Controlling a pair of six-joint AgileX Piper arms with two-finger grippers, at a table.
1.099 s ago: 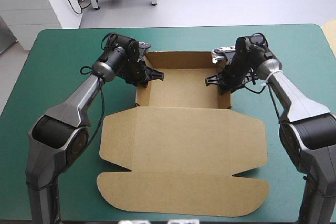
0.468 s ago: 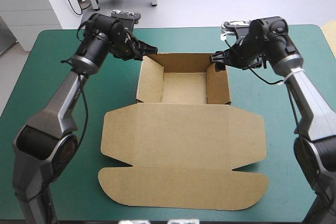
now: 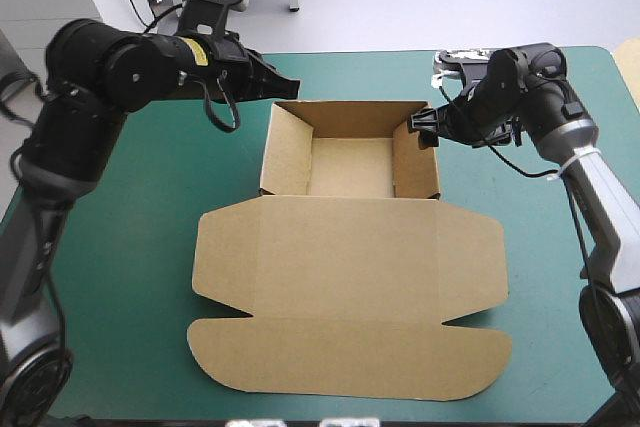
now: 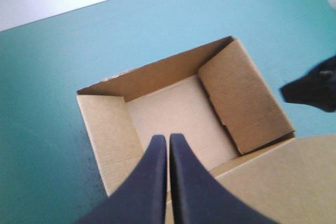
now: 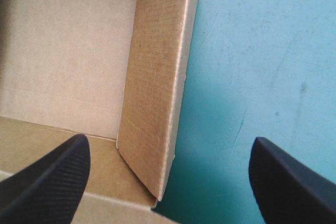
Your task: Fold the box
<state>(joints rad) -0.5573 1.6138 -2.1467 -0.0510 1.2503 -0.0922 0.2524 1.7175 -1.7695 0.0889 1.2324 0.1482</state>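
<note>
Though flat-lidded, corrugated brown box (image 3: pixel 350 257)

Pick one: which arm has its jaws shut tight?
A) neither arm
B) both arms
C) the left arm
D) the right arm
C: the left jaws meet in one pointed arch, aimed at the box, while the right jaws stand wide apart, with the box's side wall ahead of the gap between them.
</note>
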